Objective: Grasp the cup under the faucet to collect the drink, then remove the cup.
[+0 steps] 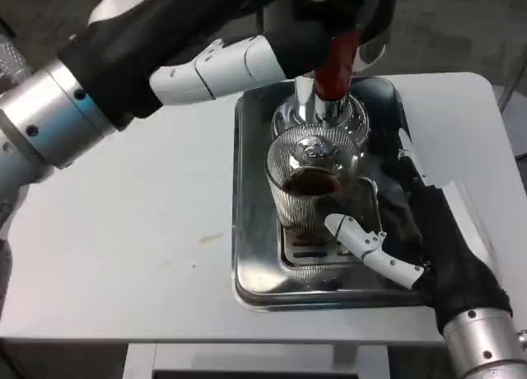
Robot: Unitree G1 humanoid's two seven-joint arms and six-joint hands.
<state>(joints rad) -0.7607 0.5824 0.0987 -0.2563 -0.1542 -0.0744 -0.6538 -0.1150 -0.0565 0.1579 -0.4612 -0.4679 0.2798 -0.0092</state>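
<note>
The right hand (387,231) is open beside the glass cup (311,185) under the faucet (317,107) — dark drink already inside. Above it, the left hand (317,33) clasps the red tap handle (336,66), likely holding it open — over the steel tray (251,231).

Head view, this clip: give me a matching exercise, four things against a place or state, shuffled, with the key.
Things:
1. glass cup
2. red tap handle
3. left hand
4. right hand

Descriptions:
A. up at the tap handle
B. holding dark drink, under the faucet
C. open at the cup's side
D. above the chrome faucet, on the metal drip tray

Pairs: 1-B, 2-D, 3-A, 4-C
</note>
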